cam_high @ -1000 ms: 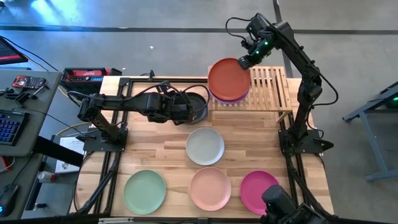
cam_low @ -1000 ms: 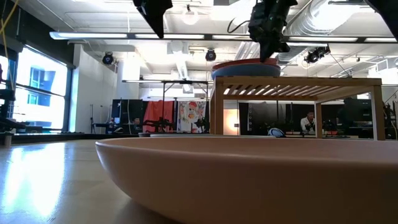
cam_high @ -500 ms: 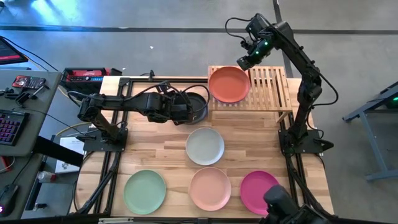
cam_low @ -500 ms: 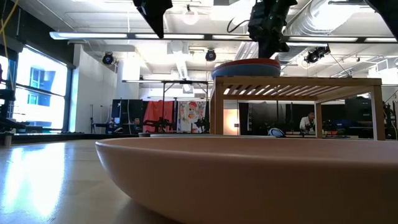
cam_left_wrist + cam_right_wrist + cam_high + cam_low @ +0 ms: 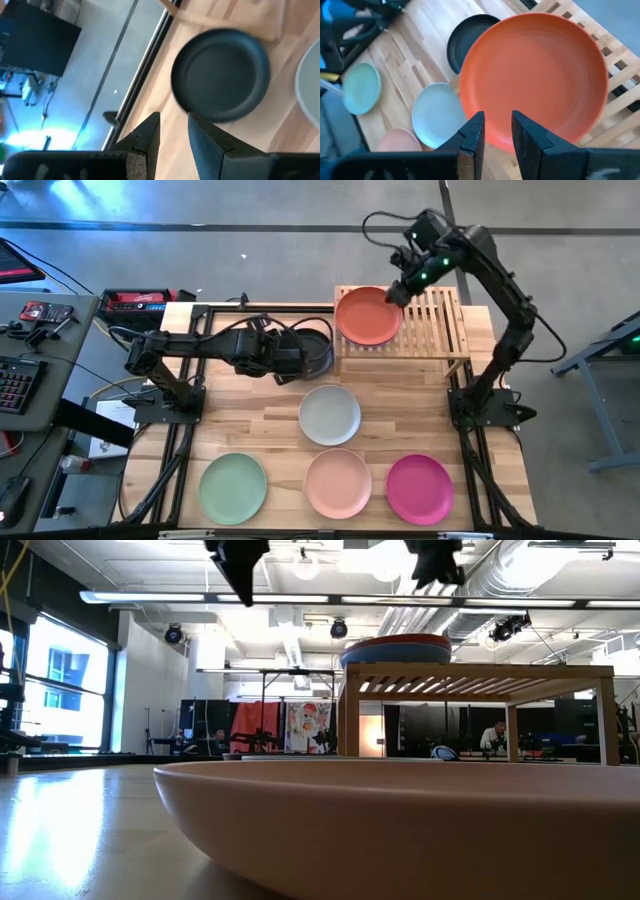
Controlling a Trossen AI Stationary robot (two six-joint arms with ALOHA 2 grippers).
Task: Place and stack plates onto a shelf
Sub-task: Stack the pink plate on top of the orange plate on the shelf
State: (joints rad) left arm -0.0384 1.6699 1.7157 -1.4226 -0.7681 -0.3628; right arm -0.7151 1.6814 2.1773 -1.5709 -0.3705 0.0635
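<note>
The rust-orange plate (image 5: 367, 316) lies flat on top of a stack on the left half of the slatted shelf (image 5: 436, 320). In the low view a blue plate (image 5: 372, 657) shows under it. My right gripper (image 5: 496, 116) hangs open above the orange plate's right rim (image 5: 397, 292), touching nothing. My left gripper (image 5: 173, 117) is open above the tabletop, just left of the black plate (image 5: 220, 75) (image 5: 322, 352), which rests on the table beside the shelf.
An off-white plate (image 5: 330, 414) lies mid-table. Mint green (image 5: 233, 488), peach-pink (image 5: 338, 483) and magenta (image 5: 419, 489) plates lie in a row along the near edge. The right half of the shelf shows bare slats.
My right gripper has let go of the rust-orange plate, which was tilted over the stack and now lies flat on it. The gripper has then risen clear of the plate.
</note>
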